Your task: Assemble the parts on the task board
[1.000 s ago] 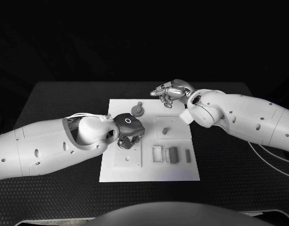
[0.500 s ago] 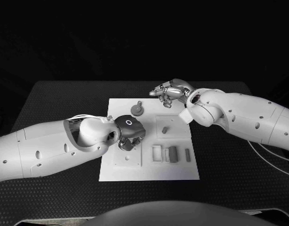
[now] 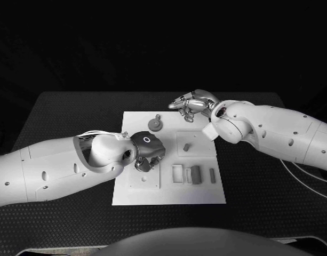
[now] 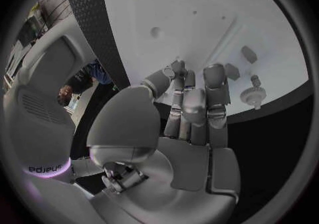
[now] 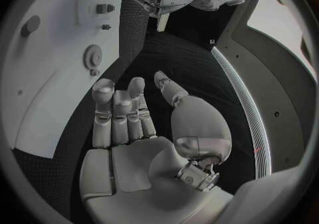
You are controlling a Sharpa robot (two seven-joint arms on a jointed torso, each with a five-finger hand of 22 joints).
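Note:
The white task board [image 3: 171,194] lies in the middle of the black table. My left hand [image 3: 146,149] hangs over its left middle, fingers pointing down and close together; the left wrist view shows nothing in that hand [image 4: 189,107]. A grey gear part [image 3: 156,125] lies near the board's far edge, ahead of the left fingers [image 4: 253,94]. A short peg [image 3: 186,146] stands on a raised square to the right. My right hand [image 3: 194,103] hovers at the board's far edge, its palm [image 5: 129,123] bare and fingers apart.
Near the board's front right, several grey bars [image 3: 196,174] sit in slots. Two small grey pieces [image 4: 231,71] lie on the board [image 4: 199,16] beside the gear. Black table [image 3: 286,213] surrounds the board on all sides.
My left hand has crept slightly toward the board's near side. The right hand has hardly moved.

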